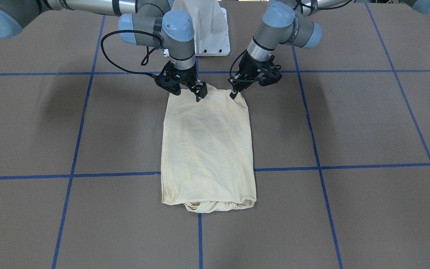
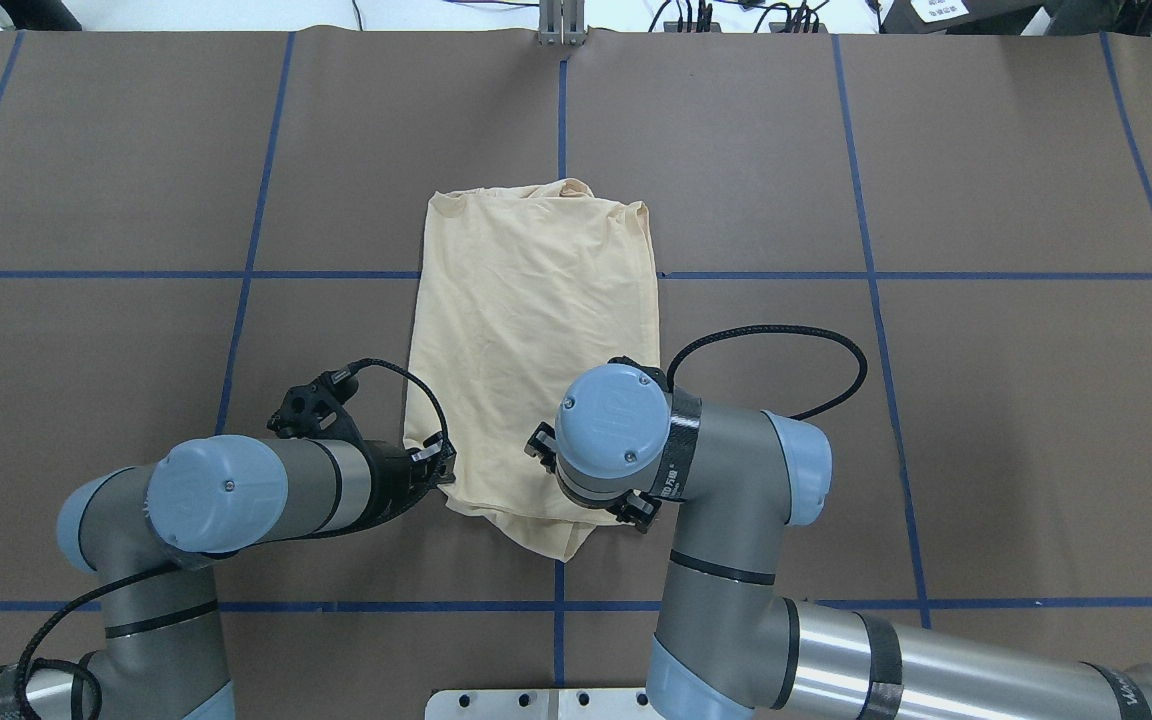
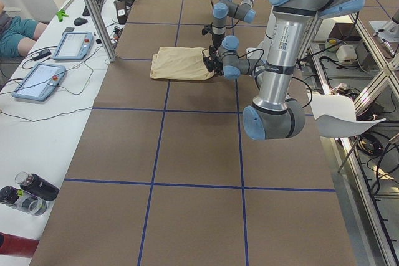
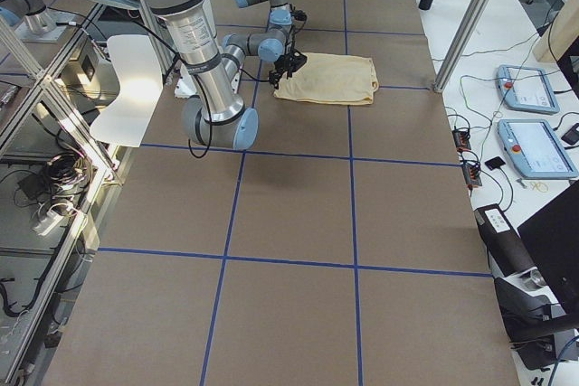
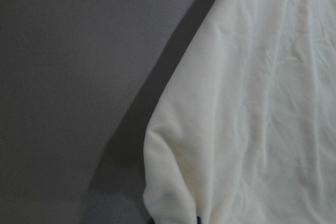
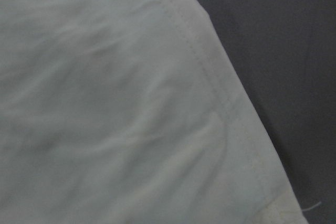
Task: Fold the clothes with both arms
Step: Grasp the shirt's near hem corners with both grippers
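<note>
Left end effector clenched, right one open (image 1: 199, 93), at shirt (image 1: 208, 145) corners nearest tabletop's robot edge; best lifted evenly, folded forward.

Grey metal arms (image 2: 736, 480), light blue joint caps, black cables, black pincers (image 1: 200, 93).

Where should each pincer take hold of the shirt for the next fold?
Grip the two corners of the T-shirt edge nearest the robot, one pincer each, coming from the robot's side. The cloth lies flat in a long rectangle, so that short edge can be carried toward the bunched far end. The left pincer and right pincer sit at those corners.
</note>
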Tool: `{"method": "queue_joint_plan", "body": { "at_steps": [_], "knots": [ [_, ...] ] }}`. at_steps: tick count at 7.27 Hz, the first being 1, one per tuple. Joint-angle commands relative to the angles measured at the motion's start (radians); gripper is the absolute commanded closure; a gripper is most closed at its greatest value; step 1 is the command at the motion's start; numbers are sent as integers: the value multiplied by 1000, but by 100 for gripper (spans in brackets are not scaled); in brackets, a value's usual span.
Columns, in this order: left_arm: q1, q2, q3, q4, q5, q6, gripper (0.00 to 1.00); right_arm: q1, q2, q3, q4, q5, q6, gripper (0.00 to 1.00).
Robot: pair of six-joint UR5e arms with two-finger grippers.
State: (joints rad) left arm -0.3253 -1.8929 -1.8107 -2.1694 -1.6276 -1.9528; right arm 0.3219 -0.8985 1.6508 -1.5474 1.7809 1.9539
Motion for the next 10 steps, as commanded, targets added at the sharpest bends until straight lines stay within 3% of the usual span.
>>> {"method": "queue_joint_plan", "body": {
  "at_steps": [1, 3, 10],
  "knots": [
    [0, 0, 1, 0, 0, 0, 100, -9, -5, 0, -3, -2, 23, 0],
    [0, 0, 2, 0, 0, 0, 100, -26, -7, 0, -2, -8, 101, 0],
    [0, -2, 2, 0, 2, 0, 100, -32, -13, -9, 6, -20, 106, 1]
  ]
}}
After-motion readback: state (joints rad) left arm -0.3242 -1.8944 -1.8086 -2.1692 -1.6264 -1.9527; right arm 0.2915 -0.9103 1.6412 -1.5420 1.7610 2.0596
